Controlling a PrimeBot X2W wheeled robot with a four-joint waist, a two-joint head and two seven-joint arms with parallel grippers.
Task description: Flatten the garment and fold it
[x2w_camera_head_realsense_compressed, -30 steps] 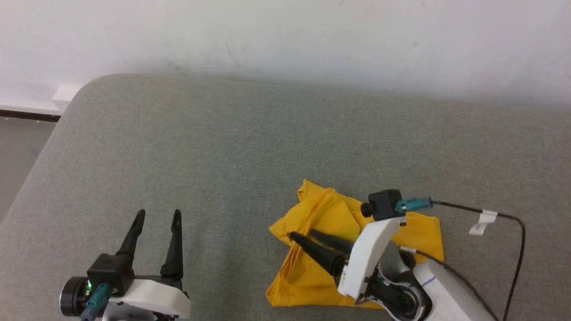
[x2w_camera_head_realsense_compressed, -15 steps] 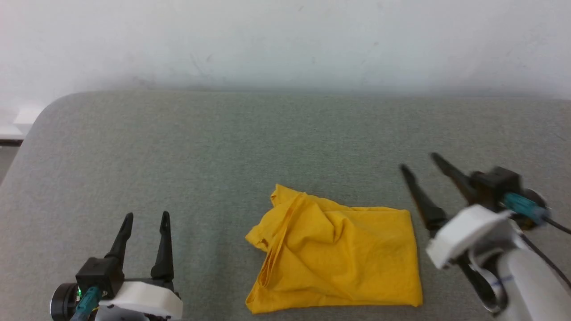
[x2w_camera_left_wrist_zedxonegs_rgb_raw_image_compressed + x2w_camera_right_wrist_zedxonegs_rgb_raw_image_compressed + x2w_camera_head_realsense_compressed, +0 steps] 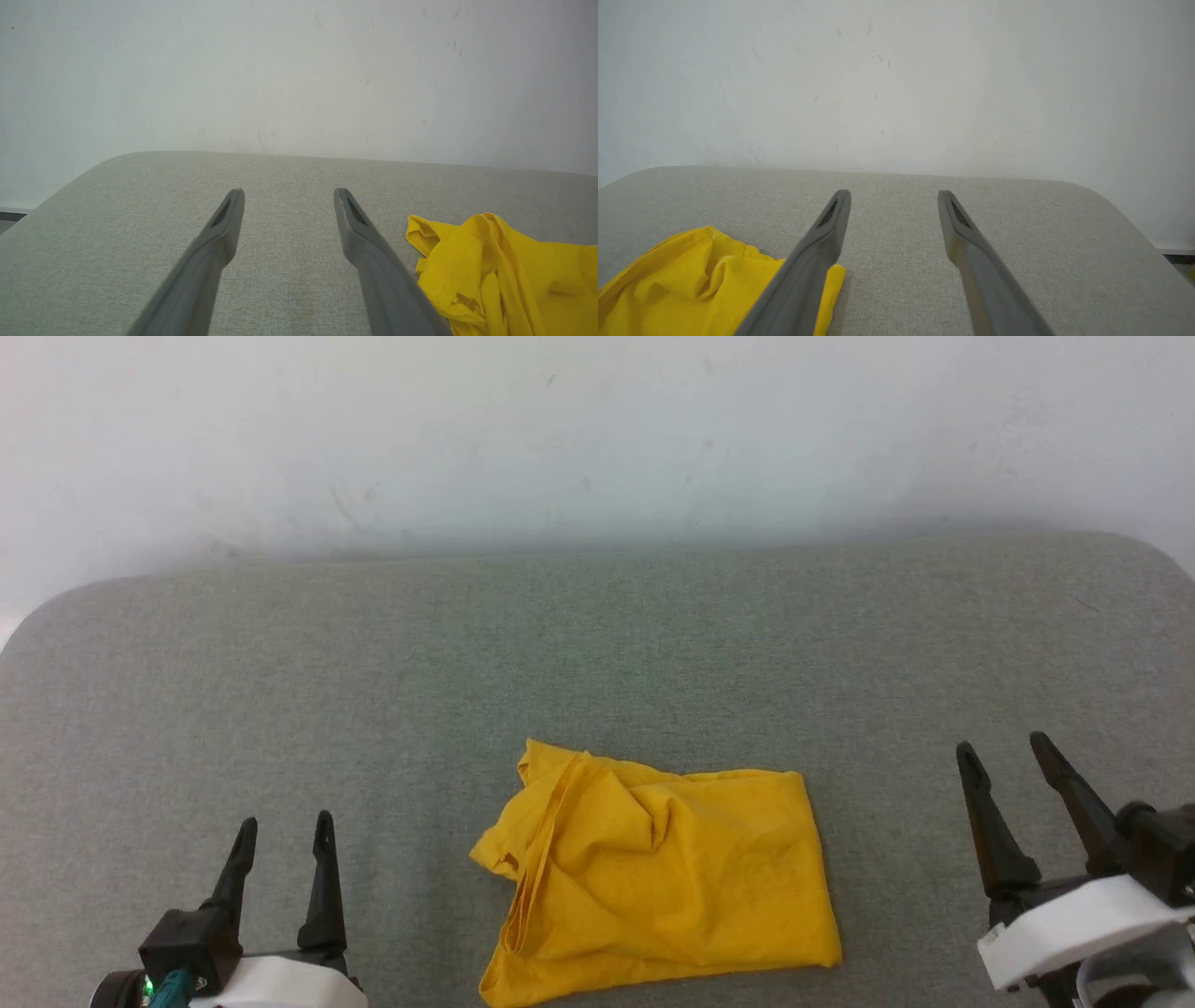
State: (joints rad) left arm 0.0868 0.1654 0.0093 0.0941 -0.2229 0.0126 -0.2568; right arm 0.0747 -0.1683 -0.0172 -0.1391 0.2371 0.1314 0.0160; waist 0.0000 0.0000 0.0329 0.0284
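Three views, one grey pad (image 3: 597, 644).
We look down from the head; both wrist views sit low, facing the wall (image 3: 299, 70), sharing the garment (image 3: 653, 887).

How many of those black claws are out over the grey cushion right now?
2. The left claw sits at the head view's lower left, the right claw at its lower right, either side of the yellow garment, both open.

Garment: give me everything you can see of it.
The garment is bright mustard yellow, thin soft wrinkly cloth, folded into a rough rectangle. Its right and near edges look fairly straight; the left side is bunched, with stacked hems and a small flap sticking out. It lies on the grey pad, touching neither the open left claw nor the open right claw.
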